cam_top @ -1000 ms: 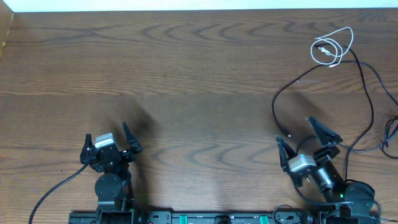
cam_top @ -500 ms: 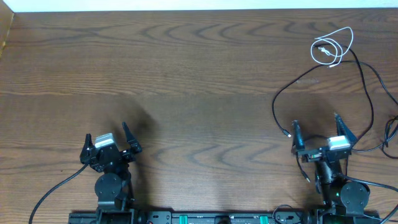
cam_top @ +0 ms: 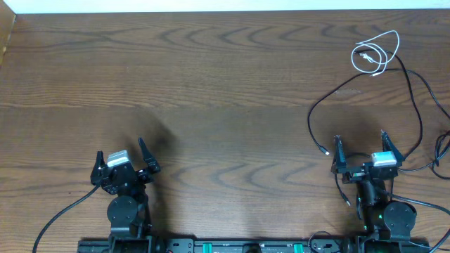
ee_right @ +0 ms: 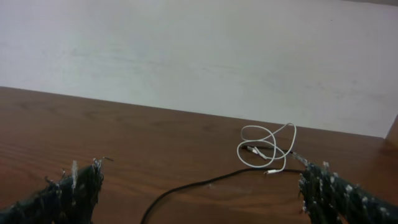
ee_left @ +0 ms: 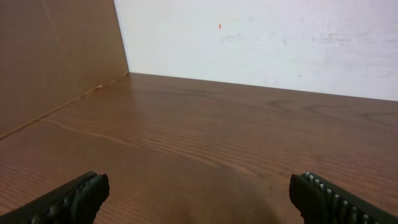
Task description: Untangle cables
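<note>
A small white cable (cam_top: 380, 50) lies coiled at the far right of the table, looped with the end of a long black cable (cam_top: 310, 123). That black cable curves toward me and ends in a plug just left of my right gripper (cam_top: 361, 139). Another black strand (cam_top: 420, 119) runs down the right side past that gripper. In the right wrist view the white cable (ee_right: 267, 148) lies ahead, and the black cable (ee_right: 205, 183) crosses between the fingers of my open right gripper (ee_right: 202, 179). My left gripper (cam_top: 121, 153) stands open and empty at the near left, far from the cables, as its own view shows (ee_left: 199, 190).
Thick black cables (cam_top: 60, 218) run from the arms' gripper ends out to the sides. A brown board (ee_left: 56, 56) stands at the table's left side and a white wall (ee_left: 267, 37) at its far edge. The wooden table (cam_top: 225, 91) spreads between the arms.
My right arm has swung from pointing up-left to pointing straight at the far edge, shifting right toward the cables. The left arm and the cables have not moved.
</note>
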Controlling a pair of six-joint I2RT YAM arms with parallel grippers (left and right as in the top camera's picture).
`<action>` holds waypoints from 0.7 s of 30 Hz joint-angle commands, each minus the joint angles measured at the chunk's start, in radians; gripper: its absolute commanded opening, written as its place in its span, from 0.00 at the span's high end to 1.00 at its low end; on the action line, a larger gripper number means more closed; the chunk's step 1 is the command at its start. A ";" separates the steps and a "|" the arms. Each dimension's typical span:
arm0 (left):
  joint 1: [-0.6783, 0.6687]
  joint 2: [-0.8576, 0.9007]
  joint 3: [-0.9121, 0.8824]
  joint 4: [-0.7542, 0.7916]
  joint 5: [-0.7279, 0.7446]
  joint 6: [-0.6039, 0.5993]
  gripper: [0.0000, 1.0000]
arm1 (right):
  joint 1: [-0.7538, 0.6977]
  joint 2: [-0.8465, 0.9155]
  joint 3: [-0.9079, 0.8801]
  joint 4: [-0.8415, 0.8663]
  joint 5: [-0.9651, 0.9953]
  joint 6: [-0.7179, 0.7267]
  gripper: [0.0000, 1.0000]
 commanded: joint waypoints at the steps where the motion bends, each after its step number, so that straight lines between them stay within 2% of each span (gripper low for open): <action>1: 0.004 -0.006 -0.026 -0.026 0.002 -0.005 0.02 | -0.004 -0.007 -0.004 -0.003 0.011 0.001 0.01; 5: 0.004 -0.006 -0.026 -0.026 0.002 -0.005 0.02 | -0.004 -0.006 -0.004 -0.027 0.011 0.001 0.01; 9: 0.004 -0.006 -0.026 -0.026 0.002 -0.005 0.02 | -0.004 -0.006 -0.004 -0.129 0.012 0.002 0.01; 21: 0.004 -0.006 -0.026 -0.026 0.002 -0.005 0.02 | -0.004 -0.001 -0.003 -0.122 0.012 0.001 0.01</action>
